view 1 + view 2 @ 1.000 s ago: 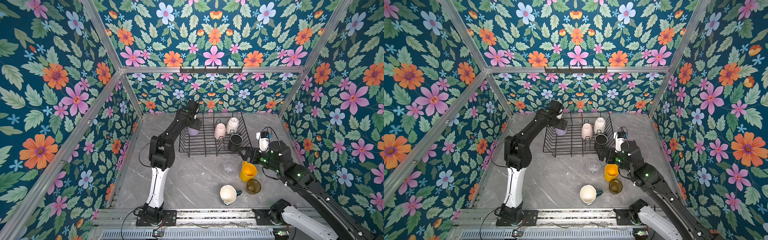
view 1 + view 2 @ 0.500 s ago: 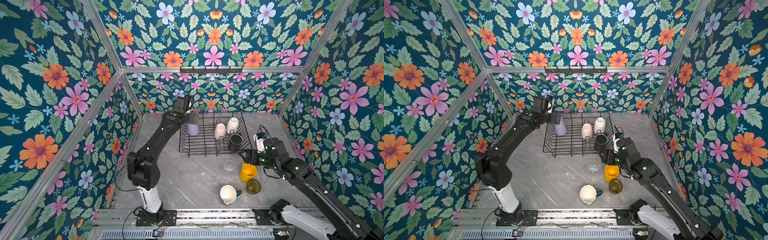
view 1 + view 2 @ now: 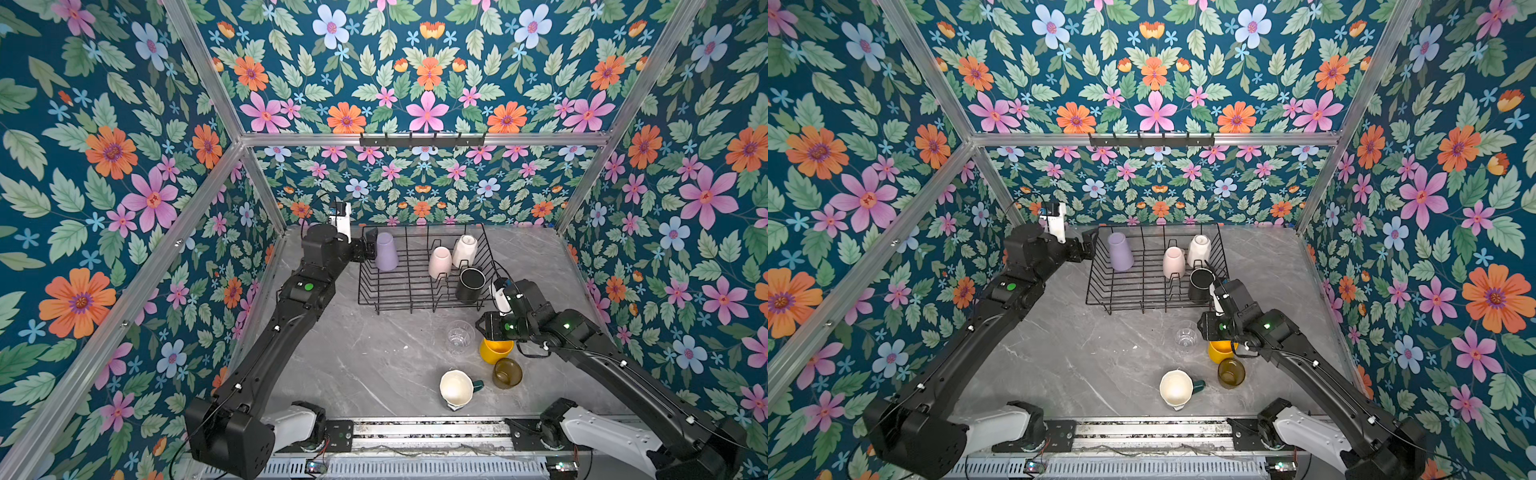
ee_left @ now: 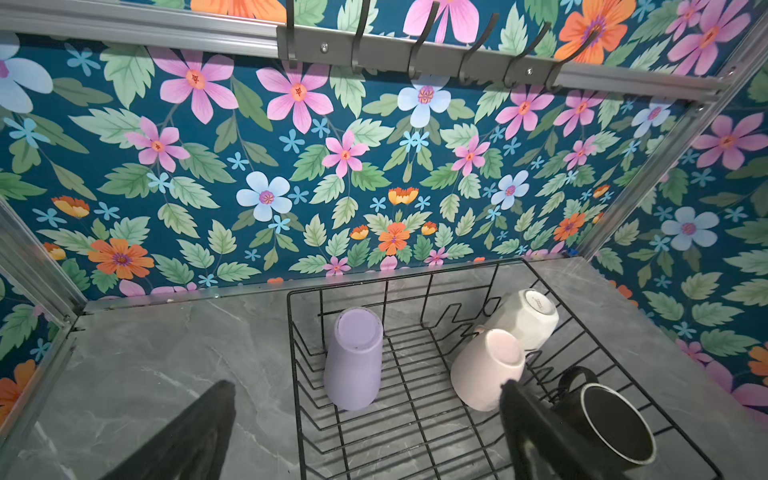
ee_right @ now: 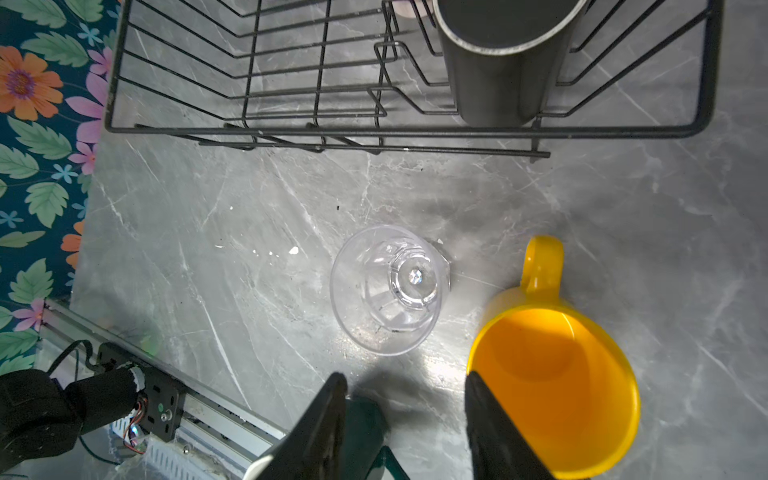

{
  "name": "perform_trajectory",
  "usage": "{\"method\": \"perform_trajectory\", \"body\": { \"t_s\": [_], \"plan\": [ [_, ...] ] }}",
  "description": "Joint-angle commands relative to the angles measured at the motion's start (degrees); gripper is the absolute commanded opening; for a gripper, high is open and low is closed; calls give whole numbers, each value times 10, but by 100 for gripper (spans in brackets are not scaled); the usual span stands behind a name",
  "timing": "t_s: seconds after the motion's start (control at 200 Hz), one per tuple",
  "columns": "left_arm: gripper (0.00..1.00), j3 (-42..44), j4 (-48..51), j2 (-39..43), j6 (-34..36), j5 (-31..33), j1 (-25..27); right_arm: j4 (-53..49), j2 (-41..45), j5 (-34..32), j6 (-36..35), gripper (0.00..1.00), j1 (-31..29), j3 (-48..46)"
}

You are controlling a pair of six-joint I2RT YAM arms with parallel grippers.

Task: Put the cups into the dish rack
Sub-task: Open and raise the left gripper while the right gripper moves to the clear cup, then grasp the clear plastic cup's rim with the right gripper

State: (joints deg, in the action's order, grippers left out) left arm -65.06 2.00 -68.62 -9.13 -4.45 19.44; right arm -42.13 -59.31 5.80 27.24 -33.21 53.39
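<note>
Dish rack holds tumbler, pink mug, white mug, black mug; left jaws spread, right jaws spread.

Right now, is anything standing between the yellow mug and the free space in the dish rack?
Yes. The black mug fills the dish rack corner nearest the yellow mug, and the clear glass stands on the table close beside the slanting line to the rack's free middle wires.

Floral walls, grey marble tabletop — hook rail
</note>
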Motion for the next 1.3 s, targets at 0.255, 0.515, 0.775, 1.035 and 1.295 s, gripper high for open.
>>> {"method": "perform_trajectory", "body": {
  "t_s": [0.255,0.515,0.775,1.035,1.295],
  "plan": [
    [100,122,-85,80,-101,-91,-54,28,-66,-25,-9,42,-11,5],
    [100,150,-92,117,-122,-114,-70,52,-126,-42,-17,37,-18,13],
    [100,150,-85,131,-122,-130,-76,57,-183,-69,-21,35,-30,22],
    [100,143,-79,133,-121,-136,-78,75,-222,-76,-21,30,-38,22],
    [100,148,-73,139,-117,-132,-79,82,-242,-71,-30,17,-43,31]
  ]
}}
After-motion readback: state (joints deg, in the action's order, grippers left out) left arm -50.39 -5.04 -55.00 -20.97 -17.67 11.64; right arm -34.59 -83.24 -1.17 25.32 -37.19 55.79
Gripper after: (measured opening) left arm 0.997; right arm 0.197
